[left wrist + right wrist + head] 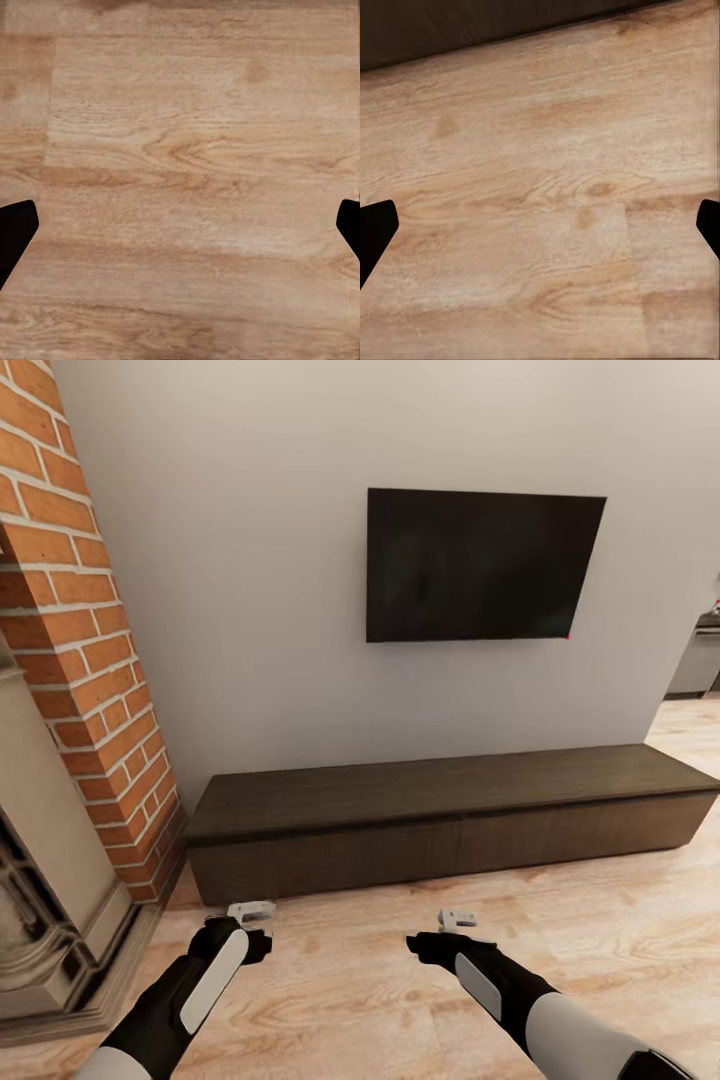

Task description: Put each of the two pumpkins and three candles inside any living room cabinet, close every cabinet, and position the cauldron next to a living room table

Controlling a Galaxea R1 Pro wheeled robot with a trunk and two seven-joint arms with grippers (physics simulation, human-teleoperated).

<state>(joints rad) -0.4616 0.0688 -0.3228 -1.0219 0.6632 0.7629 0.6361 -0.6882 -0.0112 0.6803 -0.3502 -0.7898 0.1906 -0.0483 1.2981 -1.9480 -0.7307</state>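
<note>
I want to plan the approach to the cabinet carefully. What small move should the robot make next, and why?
Probably roll the base slightly closer to the long, low dark brown wooden cabinet. Its fronts look closed, and both the left gripper and right gripper hang open and empty over the pale wood floor, short of it.

Black television [484,564] mounted flat on a pale grey wall [260,580]. Red brick column [85,650] at the left, with a grey stone fireplace surround [40,880] beside it. Light wood plank floor [400,980] below, grain and knots plain up close. Grey kitchen unit [697,660] far right.
</note>
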